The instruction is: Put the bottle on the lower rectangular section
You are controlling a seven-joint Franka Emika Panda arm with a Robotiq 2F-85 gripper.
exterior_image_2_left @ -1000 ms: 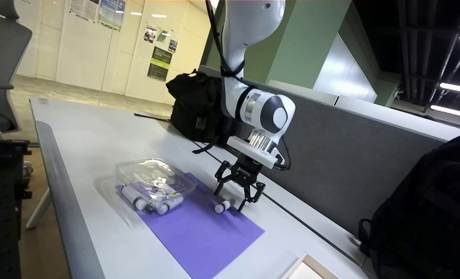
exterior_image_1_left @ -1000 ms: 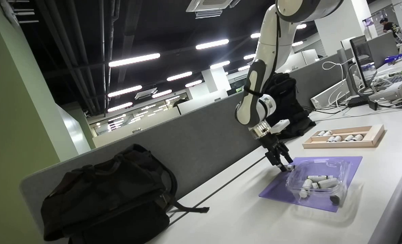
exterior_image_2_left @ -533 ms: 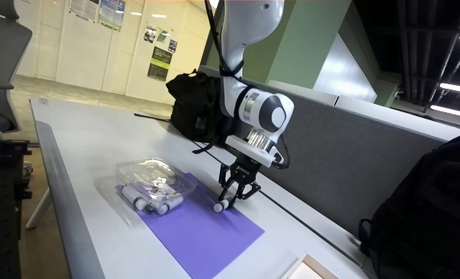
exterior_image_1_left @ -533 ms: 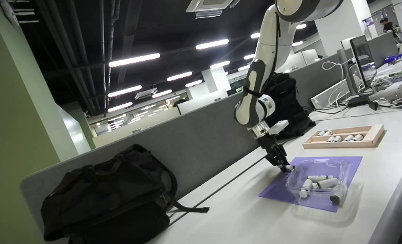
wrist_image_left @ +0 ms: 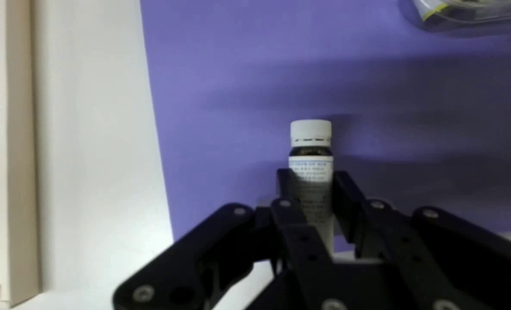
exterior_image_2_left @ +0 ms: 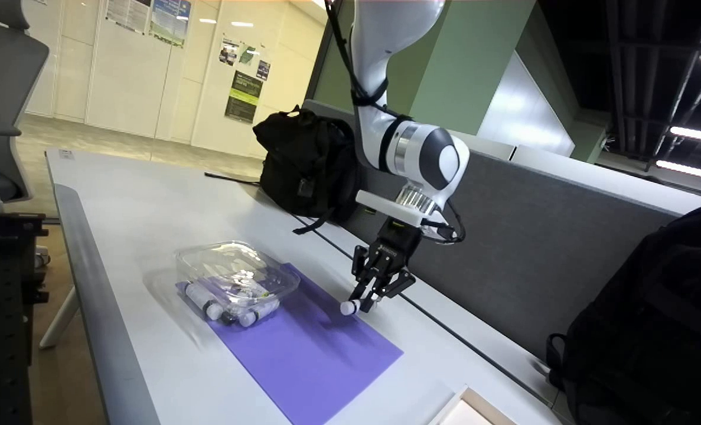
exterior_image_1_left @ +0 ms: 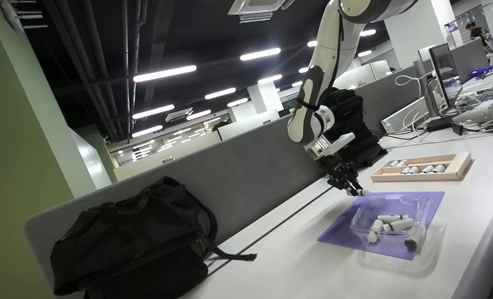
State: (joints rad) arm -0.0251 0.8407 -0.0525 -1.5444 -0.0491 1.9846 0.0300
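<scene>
Held a little above the purple mat [exterior_image_2_left: 320, 372] is a small bottle [wrist_image_left: 311, 168] with a white cap and a printed white label. My gripper [wrist_image_left: 313, 178] is shut on its body, one finger along each side, and the cap sticks out past the fingertips. In both exterior views the bottle's cap [exterior_image_1_left: 364, 193] shows beyond the jaws and the bottle lies roughly level. The light-wood tray [exterior_image_1_left: 414, 177] has partitions and several white bottles lying in it; which partition is the lower rectangular section I cannot tell. Only part of the tray [wrist_image_left: 18, 172] shows in the wrist view.
A clear plastic container [exterior_image_2_left: 208, 262] holding several bottles stands on the mat beside the gripper. A grey partition [exterior_image_1_left: 246, 153] runs behind the arm. Black backpacks [exterior_image_1_left: 134, 241] sit against it. A monitor [exterior_image_1_left: 443, 72] and cables are beyond the tray.
The open jaws have closed around the bottle lying on the mat. The arm has then risen, lifting the bottle off the mat and shifting slightly toward the partition.
</scene>
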